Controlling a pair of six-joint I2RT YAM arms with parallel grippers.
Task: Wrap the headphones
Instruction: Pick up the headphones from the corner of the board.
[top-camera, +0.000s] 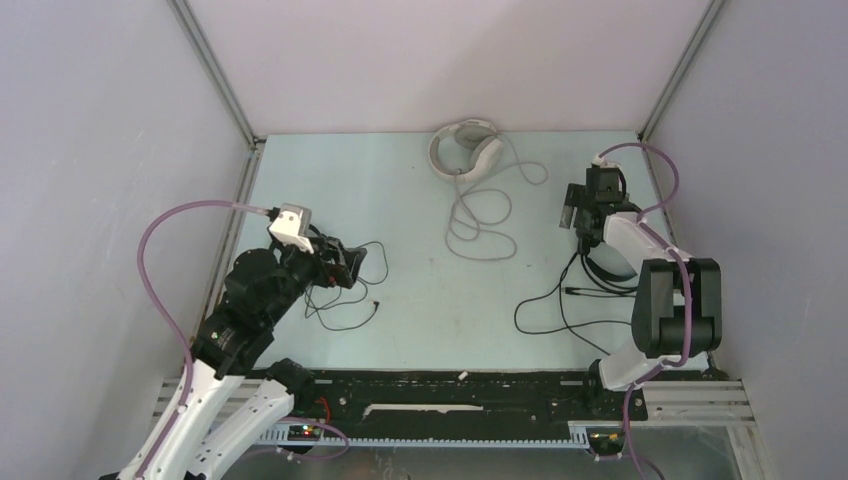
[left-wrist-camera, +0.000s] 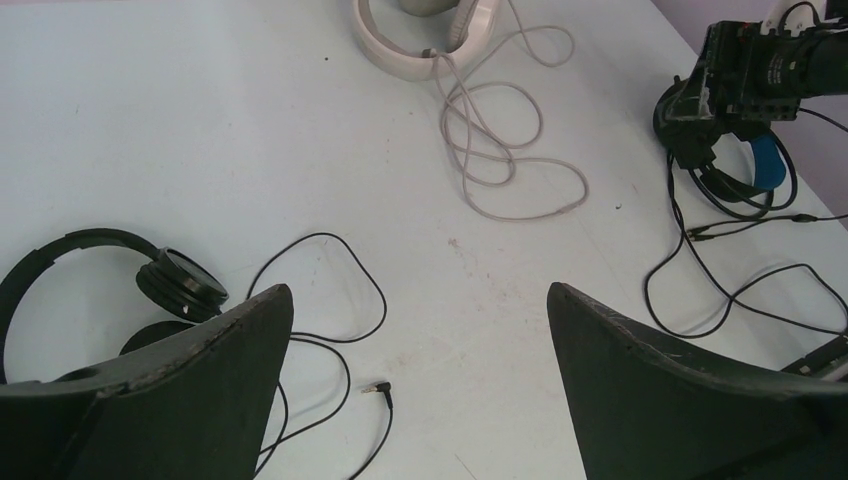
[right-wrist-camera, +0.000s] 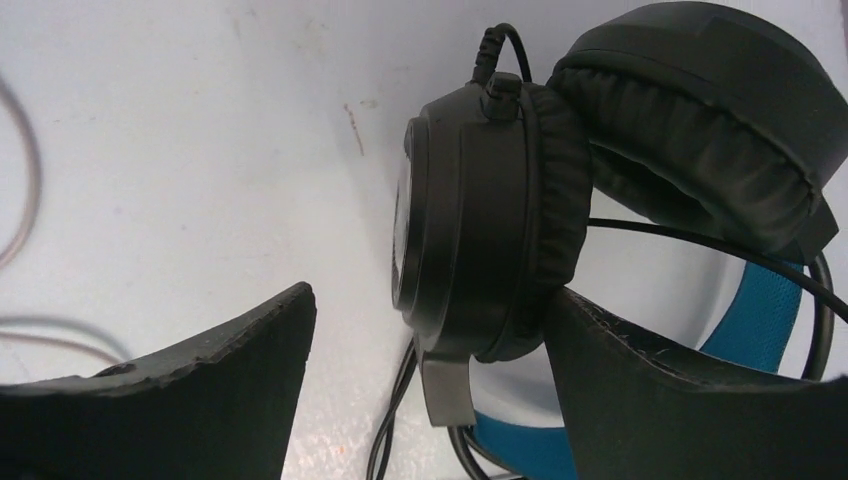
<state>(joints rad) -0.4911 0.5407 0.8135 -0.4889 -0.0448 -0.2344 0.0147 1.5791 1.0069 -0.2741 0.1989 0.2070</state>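
Note:
The big white-grey headphones (top-camera: 465, 148) lie at the back centre, their pale cord (top-camera: 480, 215) looped toward the front; they also show in the left wrist view (left-wrist-camera: 420, 45). The bulky black pair (right-wrist-camera: 480, 230) with blue-lined headband (right-wrist-camera: 760, 300) lies at the right (top-camera: 605, 265). My right gripper (right-wrist-camera: 430, 292) is open, its jaws either side of one ear cup; the right finger touches the cushion. The small thin black pair (left-wrist-camera: 90, 265) lies at the left, with its cord and jack plug (left-wrist-camera: 378, 390) loose on the table. My left gripper (left-wrist-camera: 420, 290) is open and empty above that cord.
The bulky pair's black cord (top-camera: 560, 310) sprawls across the right front of the table. Grey walls close the left, back and right sides. A black rail (top-camera: 450, 395) runs along the near edge.

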